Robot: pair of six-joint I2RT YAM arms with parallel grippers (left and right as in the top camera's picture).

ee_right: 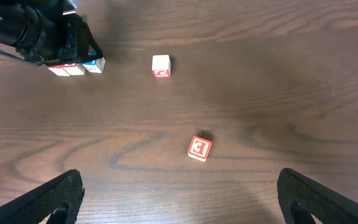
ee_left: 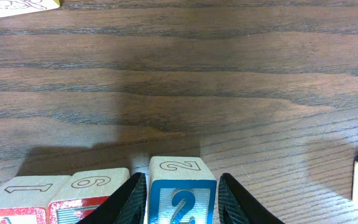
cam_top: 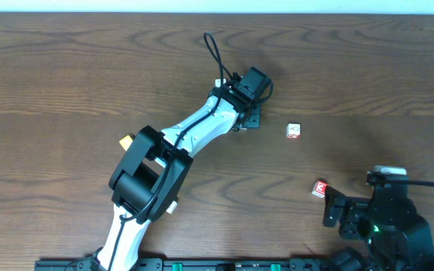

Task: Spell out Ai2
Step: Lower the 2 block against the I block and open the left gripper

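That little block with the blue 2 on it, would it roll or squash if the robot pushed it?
Probably neither. The 2 block looks like a wooden cube with flat faces, so it should slide on the table rather than roll. It seems rigid: the fingers sit against its sides with no visible denting.

The blue-framed 2 block is standing upright on the counter, ending a row of three. Just beside it a red-trimmed block, topped with a 6 or 9, is sitting, and next a third block, showing a 1 on top.
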